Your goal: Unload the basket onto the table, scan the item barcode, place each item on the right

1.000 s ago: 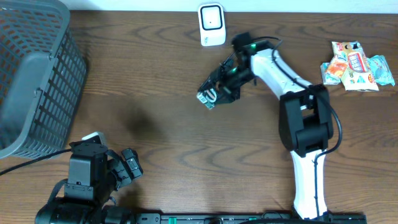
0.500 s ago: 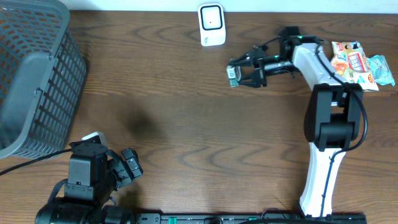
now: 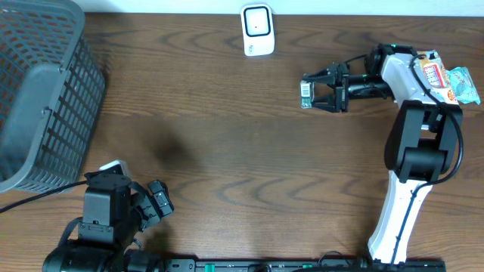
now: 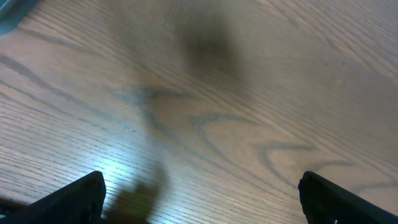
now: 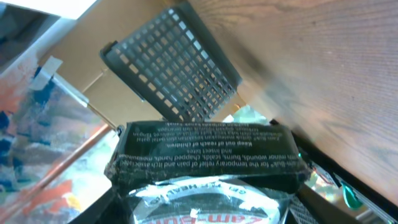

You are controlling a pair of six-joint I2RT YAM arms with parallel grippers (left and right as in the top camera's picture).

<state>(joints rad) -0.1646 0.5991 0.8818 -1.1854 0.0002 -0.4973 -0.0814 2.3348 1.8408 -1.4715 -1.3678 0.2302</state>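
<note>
Right hand: we are gripping the itch-relief packet (image 3: 305, 94) in our right hand (image 3: 318, 91), one finger on each side of it and the jaws standing about half apart.
Packet: it is sitting at the very tip of that hand, its pale printed end facing up. In the right wrist view it is filling the lower middle as a dark crinkled pouch (image 5: 205, 162), with white lines of small print running upside down across its top band.
Right arm: we are reaching out over the far right part of the bench (image 3: 227, 136), the hand pointing leftward. We cannot tell how high it is hanging over the wood.
Scanner: the white barcode scanner (image 3: 257, 30) is standing ahead of the right hand and off toward the far edge, well apart from the packet.
Basket: the grey plastic basket (image 3: 38, 91) is lying far ahead of the right hand, at the opposite end of the bench. In the wrist view its grid wall (image 5: 180, 68) is showing beyond the packet's top edge.
Snack packets: the bright snack packets (image 3: 439, 79) are lying behind the right hand, close beside its forearm.
Left hand: we are holding our left hand (image 3: 159, 199) spread wide, with nothing between the fingers. It is sitting at the near left, well apart from the packet.
Left wrist view: only the dark fingertips (image 4: 68, 199) are showing at the lower corners, with bare wood grain beneath them.
</note>
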